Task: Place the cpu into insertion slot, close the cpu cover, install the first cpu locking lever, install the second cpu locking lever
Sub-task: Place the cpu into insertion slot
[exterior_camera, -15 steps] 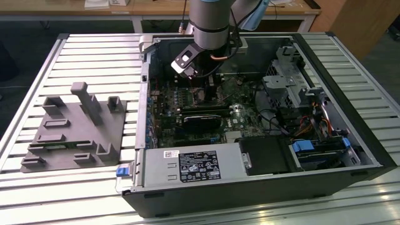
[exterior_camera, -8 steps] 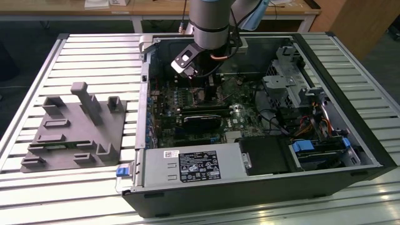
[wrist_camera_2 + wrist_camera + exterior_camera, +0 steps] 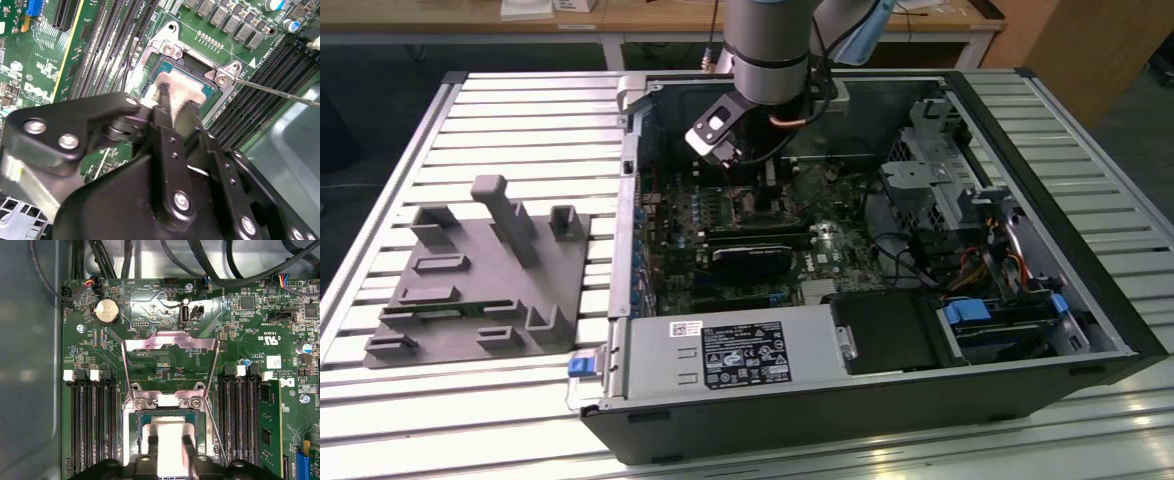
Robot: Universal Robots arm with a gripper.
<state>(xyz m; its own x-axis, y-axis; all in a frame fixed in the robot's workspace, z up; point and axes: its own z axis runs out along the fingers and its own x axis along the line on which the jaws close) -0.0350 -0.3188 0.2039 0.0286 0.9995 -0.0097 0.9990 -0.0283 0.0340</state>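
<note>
Gripper (image 3: 170, 446) — black fingers part-open just above the cpu (image 3: 170, 434), its pale face showing in the gap between them in both wrist views. The chip sits squarely in the insertion slot (image 3: 150, 416), flat to the green board (image 3: 250, 345). Whether it is fully seated, I cannot tell. The slot's teal edge and silvery rim show past the chip on the hinge side.

The cpu cover (image 3: 170, 342) is swung open, hinged at two screws on the slot's edge and clear of the chip and fingers. A thin wire lever (image 3: 216, 436) juts free from one corner of the slot, slanting between the slot and the nearest memory slots (image 3: 240, 425).

Arm (image 3: 767, 45) — drops near-vertical into the open case (image 3: 1067, 330), wrist pointing straight down at the middle of the board.

Room to move:
- Long black memory slots flank the slot closely on two sides.
- The raised cover closes off a third side.
- The drive cage (image 3: 921, 170) stands at the exterior view's right, well apart from the gripper.
- The power-supply box (image 3: 720, 355) lies along the case's near edge.
- A grey fixture (image 3: 480, 270) sits outside the case, on the slatted table (image 3: 520, 100), at the exterior view's left.
</note>
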